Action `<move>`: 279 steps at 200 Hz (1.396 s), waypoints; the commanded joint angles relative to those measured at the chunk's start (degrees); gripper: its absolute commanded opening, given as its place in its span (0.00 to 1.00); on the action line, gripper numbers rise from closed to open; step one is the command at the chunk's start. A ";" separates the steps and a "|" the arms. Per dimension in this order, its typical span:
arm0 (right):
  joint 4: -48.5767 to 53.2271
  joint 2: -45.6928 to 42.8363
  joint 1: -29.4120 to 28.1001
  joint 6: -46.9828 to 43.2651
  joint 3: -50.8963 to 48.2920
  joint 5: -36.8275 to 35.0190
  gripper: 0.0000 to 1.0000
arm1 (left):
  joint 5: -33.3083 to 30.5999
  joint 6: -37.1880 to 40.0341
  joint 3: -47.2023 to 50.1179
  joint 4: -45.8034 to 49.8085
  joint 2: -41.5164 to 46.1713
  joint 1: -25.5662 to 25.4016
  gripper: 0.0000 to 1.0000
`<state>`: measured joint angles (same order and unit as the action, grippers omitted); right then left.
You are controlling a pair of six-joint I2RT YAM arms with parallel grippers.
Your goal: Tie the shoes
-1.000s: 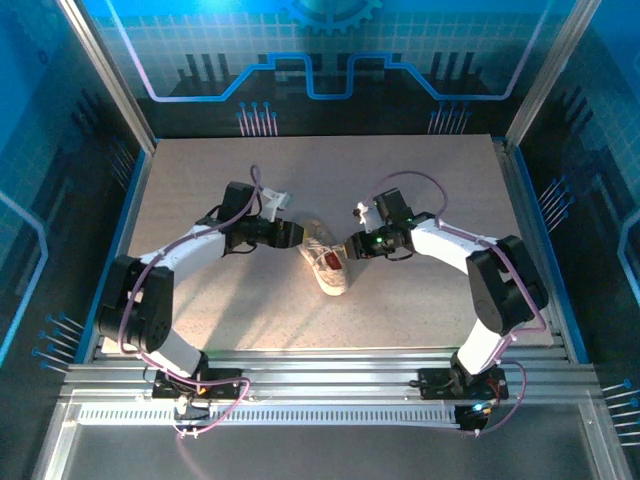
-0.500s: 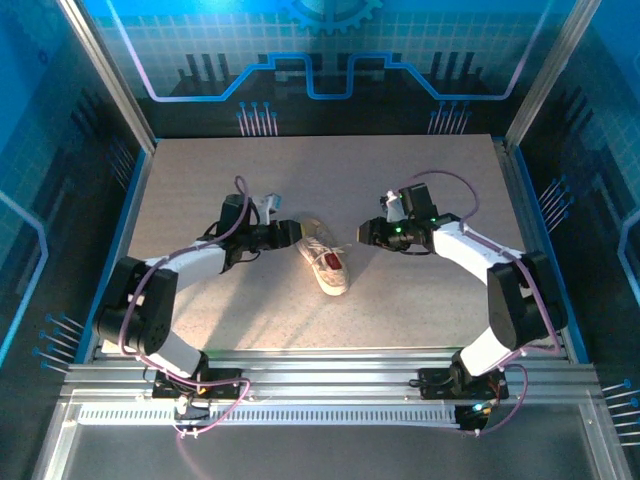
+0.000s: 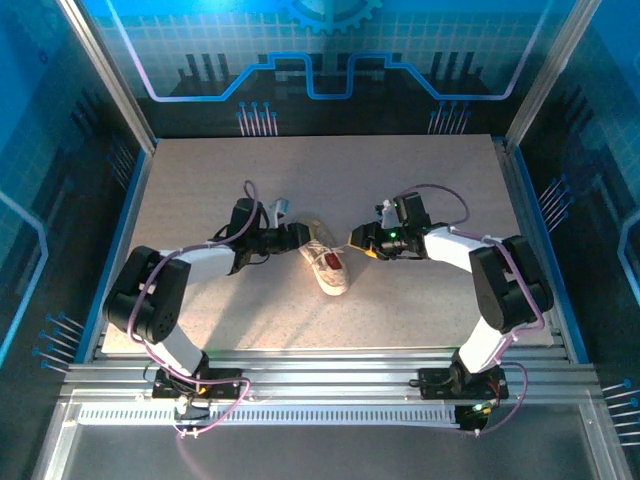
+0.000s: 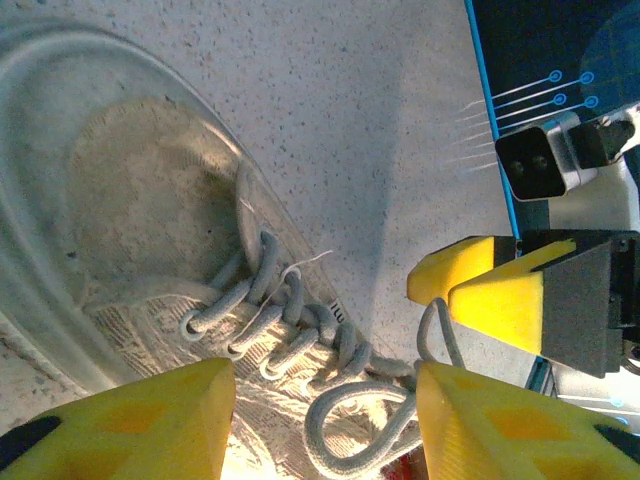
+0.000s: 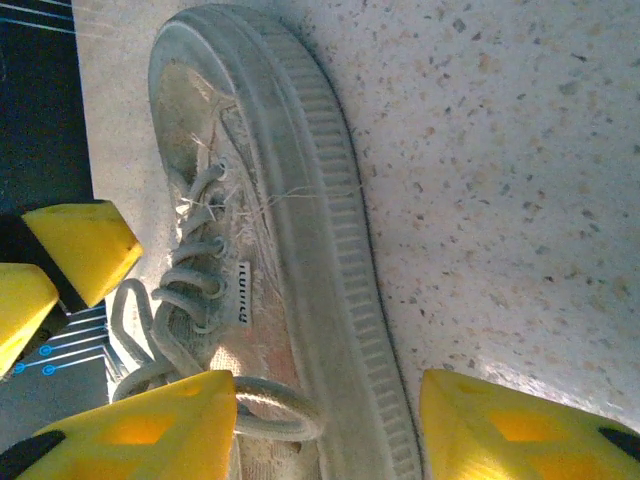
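Since half a second ago, kept the left gripper (image 3: 293, 237) at the toe end of the small whitish-grey canvas sneaker (image 3: 322, 252) and swung the right gripper (image 3: 358, 240) back in beside it.

Leftmost, holds the left gripper low over the speckled beige tabletop (image 3: 200, 180), its yellow fingers (image 4: 130, 420) parted about halfway and gripping nothing, with a loop of thin white lace (image 4: 355, 435) lying in the gap. Finds the sneaker at mid-table between both grippers, toe toward the far side, heel toward the arm bases, red patch (image 3: 333, 263) showing inside. Rightmost, sets the right gripper just beside the sneaker's flank, jaws likewise about half spread, straddling the ribbed rubber sole edge (image 5: 320, 250) without pinching it, with another lace loop just beside one yellow pad.
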<state>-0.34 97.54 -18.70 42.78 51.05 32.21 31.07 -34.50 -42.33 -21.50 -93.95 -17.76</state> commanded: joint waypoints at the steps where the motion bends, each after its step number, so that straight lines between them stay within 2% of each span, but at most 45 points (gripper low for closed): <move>1: -5.20 1.39 -1.04 2.64 -0.33 2.58 0.52 | 1.14 -2.33 1.05 -2.57 -1.76 -0.92 0.51; 45: -7.89 3.25 -1.60 3.60 -0.16 3.12 0.49 | 1.97 -4.73 1.27 -4.97 -3.44 -2.58 0.49; 96: -10.33 3.91 -2.64 5.68 0.15 4.00 0.44 | 2.20 -5.51 1.98 -5.50 -2.55 -2.98 0.34; 121: -10.91 3.71 -2.70 6.71 0.58 3.94 0.34 | 2.08 -5.14 2.20 -4.96 -1.89 -2.98 0.22; 139: -11.91 3.30 -2.75 7.74 0.85 4.11 0.21 | 1.77 -5.19 2.72 -5.22 -1.38 -2.96 0.14; 188: -11.27 1.74 -3.09 5.61 0.56 2.97 0.00 | 0.68 -4.09 3.13 -4.08 -0.05 -3.12 0.07; 215: -10.45 1.70 -3.10 3.75 0.94 1.84 0.00 | 0.05 -3.20 3.23 -3.21 0.31 -3.24 0.00; 279: 1.05 2.93 -3.04 -10.21 10.70 -5.53 0.00 | -5.14 6.71 0.76 10.71 3.48 -5.57 0.00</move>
<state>-4.58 100.84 -21.06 40.53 56.71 30.26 28.95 -33.87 -40.03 -18.76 -92.47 -22.13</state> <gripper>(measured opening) 0.042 0.037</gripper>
